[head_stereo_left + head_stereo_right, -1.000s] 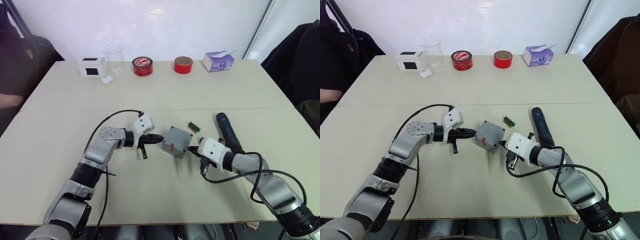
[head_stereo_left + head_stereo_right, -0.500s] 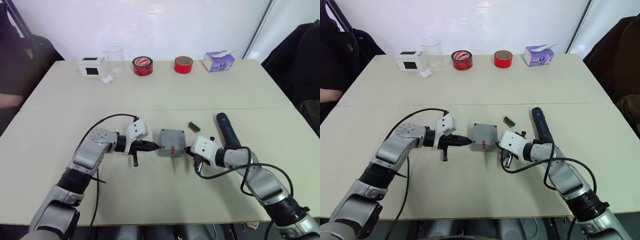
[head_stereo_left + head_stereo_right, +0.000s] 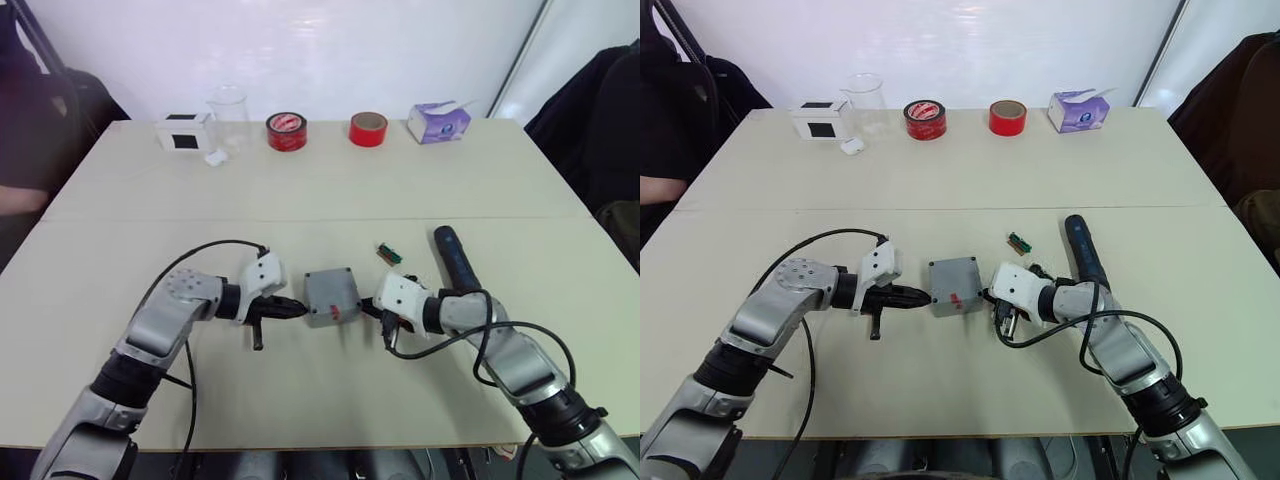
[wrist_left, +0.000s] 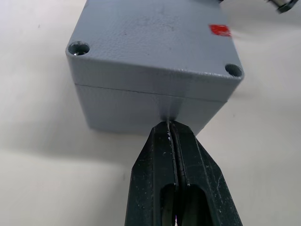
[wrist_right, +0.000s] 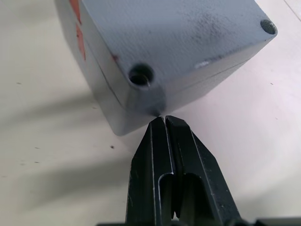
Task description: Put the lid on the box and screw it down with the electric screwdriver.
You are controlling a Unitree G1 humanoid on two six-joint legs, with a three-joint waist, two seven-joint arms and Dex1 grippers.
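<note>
The box [image 3: 331, 295] sat on the table [image 3: 330, 190] well back from the front edge, roughly midway between the two arms, with the lid [image 4: 155, 35] already seated on top of it; the seam between the two grey halves showed as a thin line in the left wrist view. The left gripper [image 3: 296, 311] had its two fingers pressed together with nothing between them, the tips against the box's left side just at that seam. The right gripper [image 3: 373, 309] was likewise closed on nothing, its tips at the box's right near corner, so the box lay squeezed or steadied between the two from opposite sides.

The electric screwdriver [image 3: 456, 262] lay on the table to the right of the box, well clear of the left arm and just beside the right forearm. Its long axis ran near-to-far, roughly at right angles to the line joining the grippers. Which end carried the bit was hard to tell from the head views, though it was probably the near end, hidden behind the right arm.

Judging from that layout, the right arm was plainly the nearer one for picking up the tool, while the left could hold the box still. The corner screw holes faced upward and were uncovered.
</note>
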